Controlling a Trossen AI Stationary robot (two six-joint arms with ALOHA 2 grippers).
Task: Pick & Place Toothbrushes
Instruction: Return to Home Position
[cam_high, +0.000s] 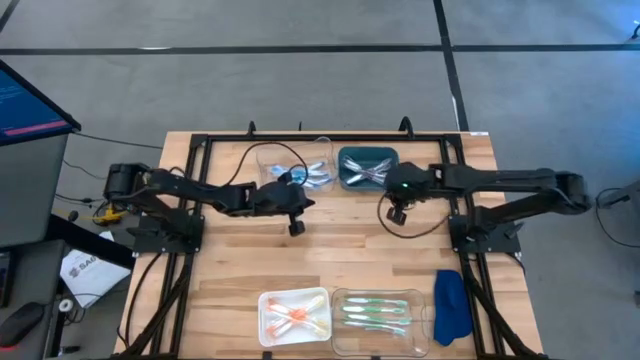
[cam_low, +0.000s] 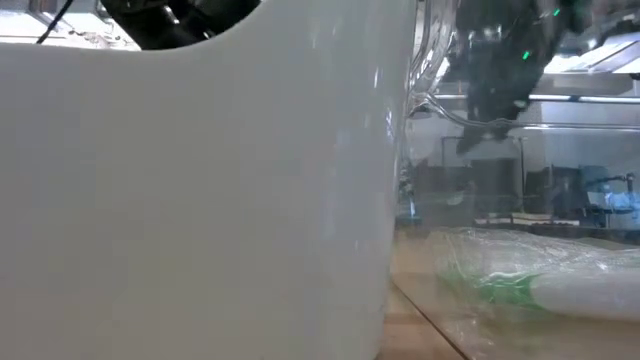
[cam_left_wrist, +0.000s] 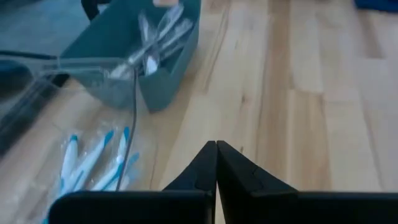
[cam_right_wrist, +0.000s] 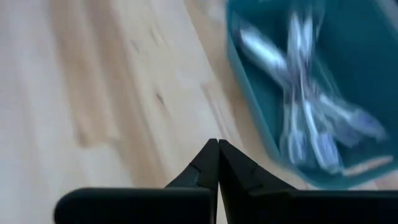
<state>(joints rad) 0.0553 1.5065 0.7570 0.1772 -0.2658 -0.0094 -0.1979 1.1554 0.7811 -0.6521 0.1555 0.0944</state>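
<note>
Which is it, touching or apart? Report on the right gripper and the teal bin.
Apart. The right wrist view shows bare tabletop between the shut right gripper and the teal bin.

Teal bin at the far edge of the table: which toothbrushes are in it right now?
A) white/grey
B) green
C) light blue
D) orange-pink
A: the white/grey toothbrushes lie crossed inside the teal bin, while the light blue ones sit in the clear bin beside it.
</note>
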